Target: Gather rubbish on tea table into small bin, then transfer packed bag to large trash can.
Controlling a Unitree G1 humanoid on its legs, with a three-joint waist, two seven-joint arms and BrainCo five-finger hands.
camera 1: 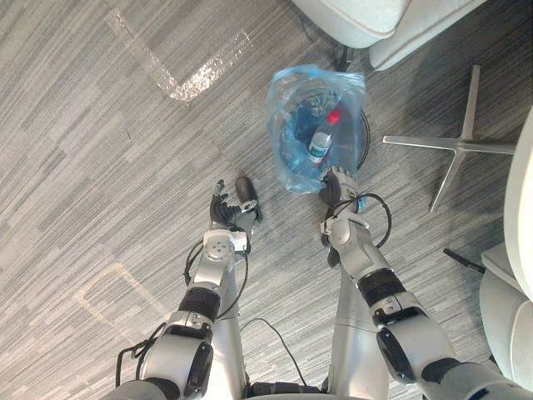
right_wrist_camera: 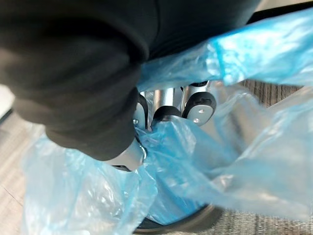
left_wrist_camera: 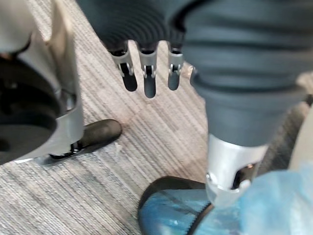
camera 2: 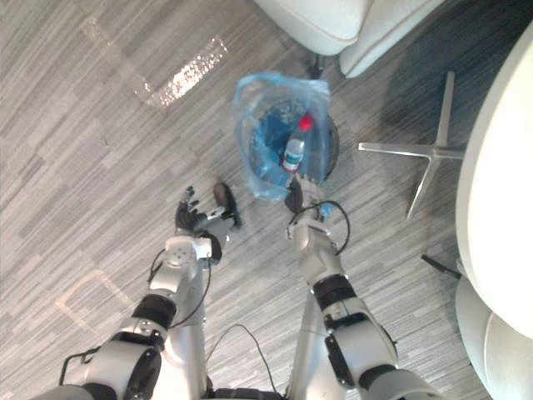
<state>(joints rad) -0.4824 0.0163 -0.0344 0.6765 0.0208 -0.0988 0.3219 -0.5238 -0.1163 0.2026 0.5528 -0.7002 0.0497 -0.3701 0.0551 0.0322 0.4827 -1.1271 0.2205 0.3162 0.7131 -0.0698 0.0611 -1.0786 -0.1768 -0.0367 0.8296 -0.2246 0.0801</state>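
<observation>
While right hand [camera 1: 336, 185] fingers clamp crinkly blue bag [camera 1: 287, 108] | left hand [camera 1: 223, 210] fingers apart

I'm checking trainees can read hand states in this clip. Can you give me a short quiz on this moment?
1. True or false: the left hand is open over the floor and holds nothing.
2. What is the right hand shut on? A) the edge of the blue bag B) a chair leg C) a cup
3. Fill in: the bottle with the red cap stands inside the ____ that lines the small bin.

Key: 1 true; 2 A; 3 blue bag.
</observation>
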